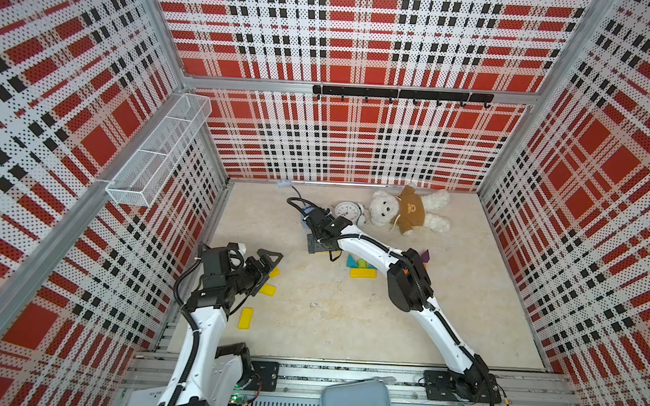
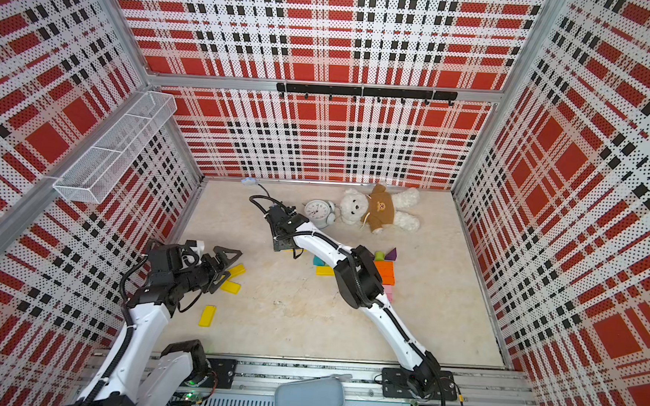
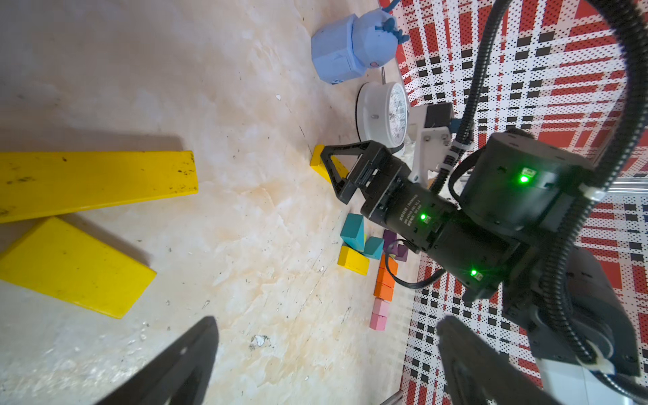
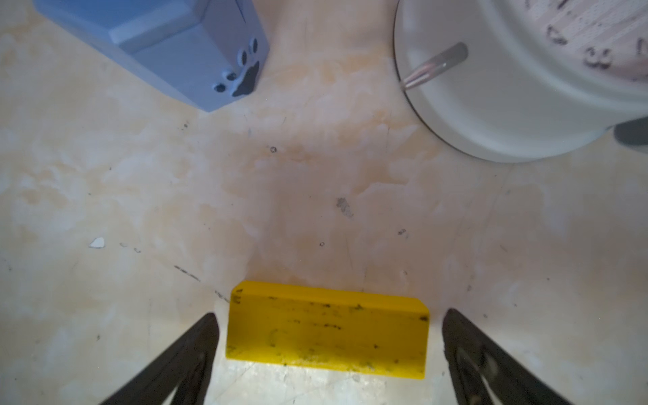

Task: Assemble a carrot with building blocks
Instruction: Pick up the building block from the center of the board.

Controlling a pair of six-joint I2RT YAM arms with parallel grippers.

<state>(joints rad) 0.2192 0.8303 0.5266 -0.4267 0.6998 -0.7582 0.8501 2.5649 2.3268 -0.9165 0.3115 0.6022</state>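
Observation:
My right gripper [image 4: 328, 315] is open and low over the tabletop, a yellow bar [image 4: 326, 333] lying between its fingers without being clamped. In both top views that gripper [image 1: 315, 246] points down near the clock. My left gripper [image 1: 269, 260] is open and holds nothing [image 3: 328, 321]; two yellow bars [image 1: 268, 289] lie just beside it and a third [image 1: 245, 318] nearer the front. A cluster of building blocks sits mid-right: orange bars [image 2: 384, 271], pink bars [image 2: 387, 293], teal pieces [image 3: 352, 233], a purple triangle [image 2: 391, 254], a lime stub [image 2: 379, 255] and a yellow bar [image 1: 363, 272].
A white alarm clock [image 1: 348, 211] and a teddy bear [image 1: 408, 211] lie at the back. A blue toy [image 3: 347, 45] stands left of the clock. A wire basket [image 1: 156, 155] hangs on the left wall and a hook rail [image 1: 399, 94] on the back wall.

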